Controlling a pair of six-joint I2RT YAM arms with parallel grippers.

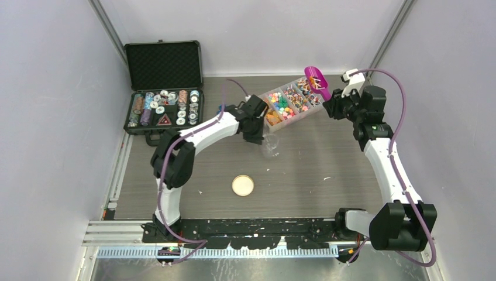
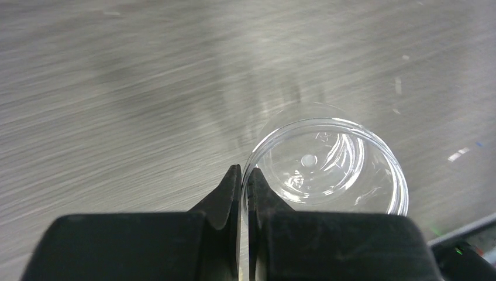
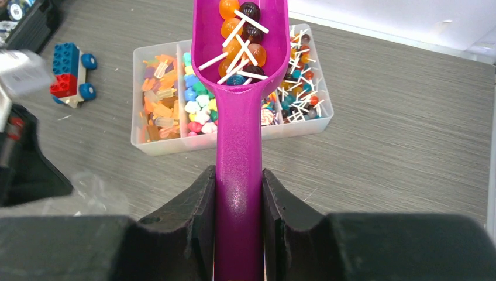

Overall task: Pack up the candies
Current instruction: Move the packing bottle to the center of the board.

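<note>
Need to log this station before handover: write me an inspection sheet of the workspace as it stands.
Surface: grey wood-grain table, a few small specks.
Job's things: divided clear tray of candies at the far middle; purple scoop loaded with lollipops; clear cup, empty.
Clutter: cork disc; toy brick car; open black case of discs.
Grippers: left gripper shut on the cup's rim; right gripper shut on the scoop's handle.
Cables: purple cable along each arm.
Surroundings: plain white walls.
</note>
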